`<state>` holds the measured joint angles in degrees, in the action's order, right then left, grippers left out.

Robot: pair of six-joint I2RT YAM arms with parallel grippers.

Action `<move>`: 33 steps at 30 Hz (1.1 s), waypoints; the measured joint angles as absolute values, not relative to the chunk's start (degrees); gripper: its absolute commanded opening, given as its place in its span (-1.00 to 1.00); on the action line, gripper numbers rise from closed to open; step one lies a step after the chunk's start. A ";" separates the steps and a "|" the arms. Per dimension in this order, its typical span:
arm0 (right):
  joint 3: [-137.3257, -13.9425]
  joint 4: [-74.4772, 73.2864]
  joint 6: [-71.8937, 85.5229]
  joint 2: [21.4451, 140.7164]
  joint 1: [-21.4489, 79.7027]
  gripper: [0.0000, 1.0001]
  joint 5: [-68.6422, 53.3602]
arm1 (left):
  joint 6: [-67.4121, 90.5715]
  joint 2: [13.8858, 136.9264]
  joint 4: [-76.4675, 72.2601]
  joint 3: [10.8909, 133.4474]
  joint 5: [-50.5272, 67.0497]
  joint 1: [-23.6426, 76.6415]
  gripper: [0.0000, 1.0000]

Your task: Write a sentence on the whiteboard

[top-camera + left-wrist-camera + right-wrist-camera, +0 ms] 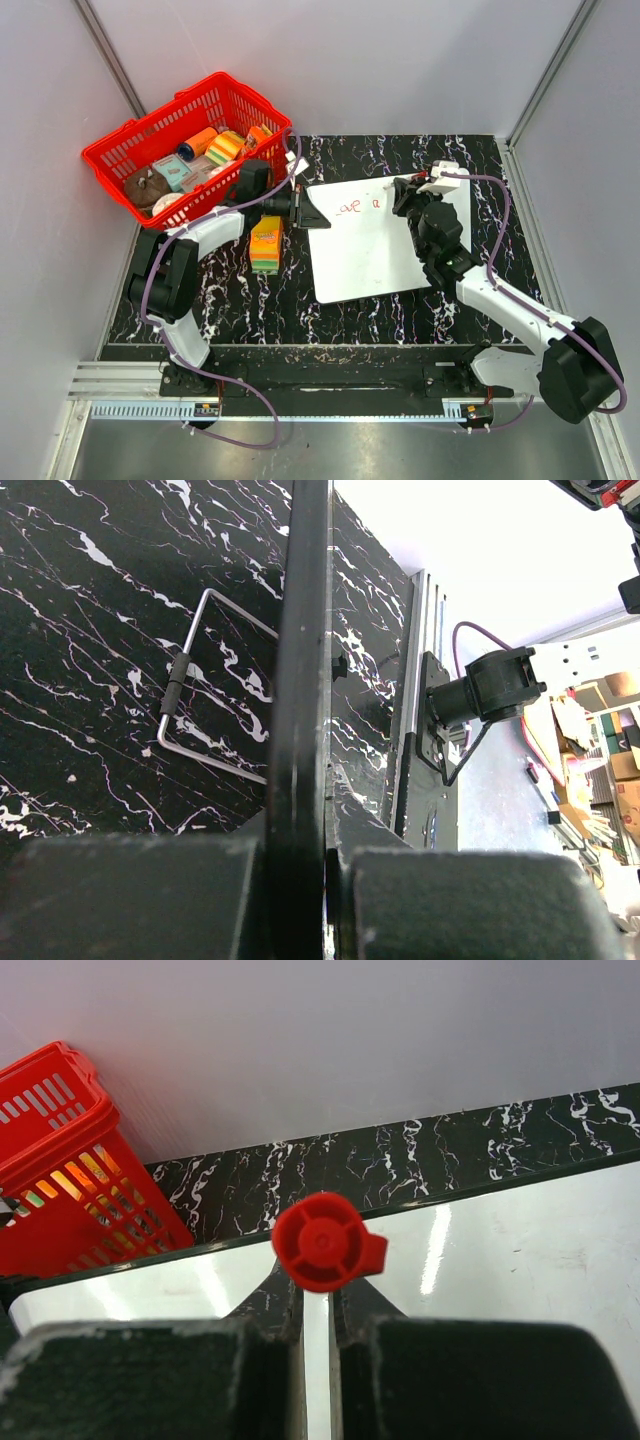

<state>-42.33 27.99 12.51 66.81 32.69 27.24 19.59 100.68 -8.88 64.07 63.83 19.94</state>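
Observation:
The whiteboard (370, 255) lies tilted in the middle of the black marbled table. A short piece of the sentence (358, 206) shows in thin red marker near its top edge. My left gripper (308, 212) is shut on the board's left rim, which runs as a dark bar (300, 680) between the jaws of that gripper (335, 880). My right gripper (405, 195) hovers over the board's upper right part. In the right wrist view this gripper (318, 1310) is shut on a white pen whose red cap end (325, 1242) points at the camera. The board (520, 1250) lies just beneath.
A red basket (110, 165) filled with several items stands at the back left, also in the right wrist view (60, 1160). An orange and green sponge stack (266, 243) lies left of the board. A bent wire piece (180, 695) shows beside the rim. Grey walls enclose the table.

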 measured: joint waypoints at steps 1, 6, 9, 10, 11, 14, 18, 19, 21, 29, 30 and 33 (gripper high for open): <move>-42.35 28.01 12.69 66.81 32.69 -1.00 27.11 | 19.55 100.66 -8.82 64.14 63.83 19.94 -1.00; -42.37 27.99 12.97 66.85 32.67 -1.00 26.30 | 19.33 100.68 -8.69 64.16 63.83 20.01 -1.00; -42.37 28.01 13.34 67.00 32.64 -1.00 26.24 | 19.33 100.68 -8.58 64.16 63.81 20.01 -1.00; -42.37 28.01 13.39 67.05 32.64 -1.00 26.24 | 19.33 100.68 -8.54 64.16 63.79 20.01 -1.00; -42.37 27.99 13.56 67.07 32.62 -1.00 26.24 | 19.33 100.68 -8.47 64.16 63.79 20.01 -1.00; -42.35 27.94 13.89 67.07 32.62 -1.00 26.24 | 19.33 100.68 -8.43 64.20 63.77 20.01 -1.00; -41.95 27.94 14.59 67.02 32.62 -1.00 26.04 | 19.33 100.71 -7.84 64.45 63.61 20.03 -1.00; -41.76 27.90 14.76 67.02 32.62 -1.00 26.00 | 19.38 100.75 -7.68 64.49 63.59 20.03 -1.00; -41.17 27.79 15.14 66.76 32.62 -1.00 25.91 | 19.44 100.82 -7.38 64.53 63.48 20.01 -1.00; -38.85 27.44 16.16 65.30 32.62 -1.00 25.76 | 19.68 101.10 -6.96 64.79 63.40 20.01 -1.00; -38.68 27.31 16.27 65.10 32.62 -1.00 25.74 | 19.70 101.10 -6.96 64.79 63.40 20.01 -1.00; -38.09 27.03 16.40 64.53 32.62 -1.00 25.43 | 19.70 101.10 -6.94 64.79 63.40 20.01 -1.00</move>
